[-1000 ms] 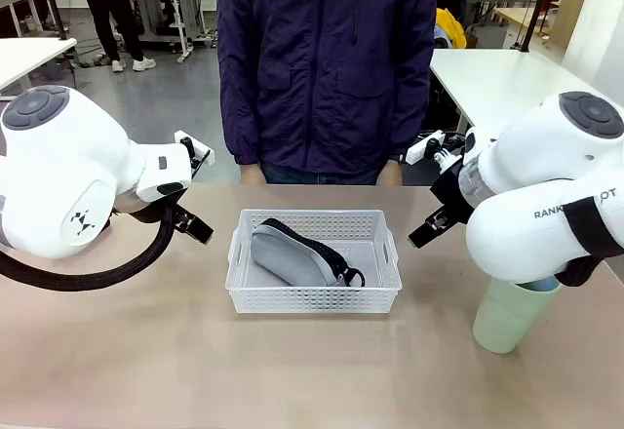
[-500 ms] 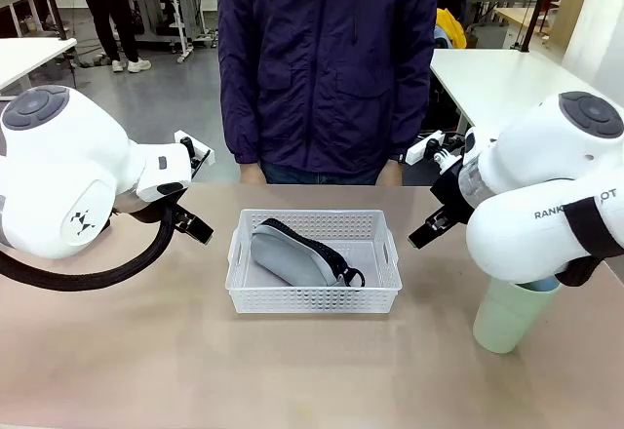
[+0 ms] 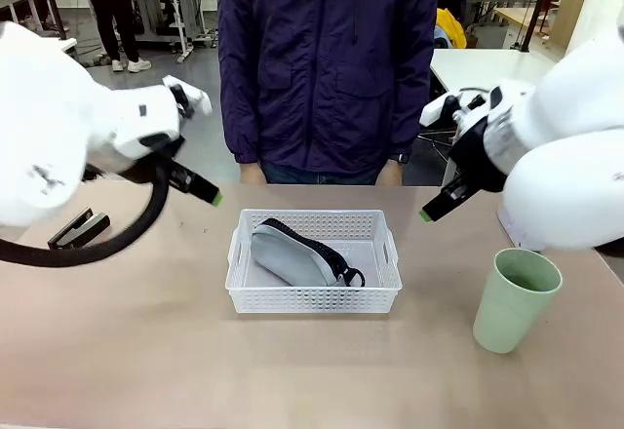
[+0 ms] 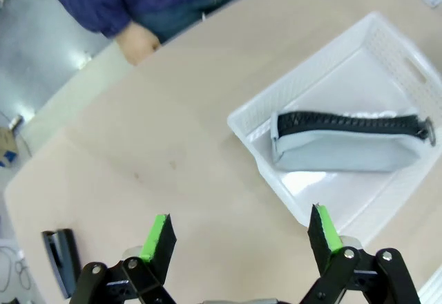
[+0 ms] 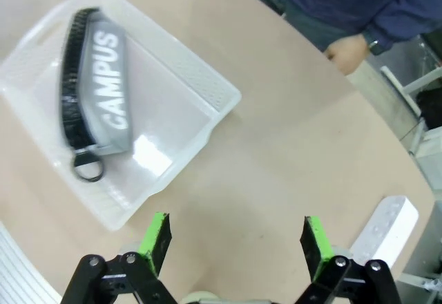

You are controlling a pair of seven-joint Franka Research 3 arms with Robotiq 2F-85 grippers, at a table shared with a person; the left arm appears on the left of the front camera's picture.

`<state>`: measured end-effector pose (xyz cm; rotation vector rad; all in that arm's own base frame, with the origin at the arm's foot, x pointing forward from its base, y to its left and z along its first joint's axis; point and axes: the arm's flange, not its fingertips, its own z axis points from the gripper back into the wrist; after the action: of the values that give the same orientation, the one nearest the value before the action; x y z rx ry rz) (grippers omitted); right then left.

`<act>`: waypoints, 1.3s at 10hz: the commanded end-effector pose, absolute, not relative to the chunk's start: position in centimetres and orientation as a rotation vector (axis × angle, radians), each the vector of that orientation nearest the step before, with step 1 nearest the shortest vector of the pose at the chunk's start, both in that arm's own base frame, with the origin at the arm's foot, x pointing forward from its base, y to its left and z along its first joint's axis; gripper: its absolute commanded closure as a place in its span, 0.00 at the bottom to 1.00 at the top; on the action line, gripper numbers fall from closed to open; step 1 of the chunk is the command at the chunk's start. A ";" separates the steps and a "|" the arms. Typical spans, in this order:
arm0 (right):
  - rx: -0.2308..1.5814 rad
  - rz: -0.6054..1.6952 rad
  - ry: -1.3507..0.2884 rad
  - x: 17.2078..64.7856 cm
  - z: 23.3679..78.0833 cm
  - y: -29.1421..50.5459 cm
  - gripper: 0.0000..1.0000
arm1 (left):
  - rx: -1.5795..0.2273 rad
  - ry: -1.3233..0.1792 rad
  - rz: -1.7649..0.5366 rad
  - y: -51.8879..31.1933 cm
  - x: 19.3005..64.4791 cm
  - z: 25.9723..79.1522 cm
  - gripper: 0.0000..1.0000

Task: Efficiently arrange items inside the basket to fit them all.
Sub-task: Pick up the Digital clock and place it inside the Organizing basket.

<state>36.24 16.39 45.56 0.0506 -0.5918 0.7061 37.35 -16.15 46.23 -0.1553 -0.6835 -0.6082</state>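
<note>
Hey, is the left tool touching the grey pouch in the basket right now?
Apart. The front view shows the left tool raised off to the left of the basket, with open space between it and the grey pouch lying inside.

even bright overhead light, arms motion-blurred, basket (image 5: 173,121) floor glaring

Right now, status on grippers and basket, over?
Left gripper open, right gripper open, both raised. Grey zippered pouch in white perforated plastic basket. Pale green cup, black stapler, white box outside. Nothing in way.
</note>
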 end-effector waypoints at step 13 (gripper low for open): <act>1.295 0.019 -0.604 28.4 48.2 -24.0 0.00 | -1.224 -0.790 -0.014 15.4 20.5 46.0 0.00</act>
<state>26.93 -23.21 48.74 1.2341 -0.6036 0.0208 21.78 19.97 50.59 -1.1727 -0.7885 -0.0089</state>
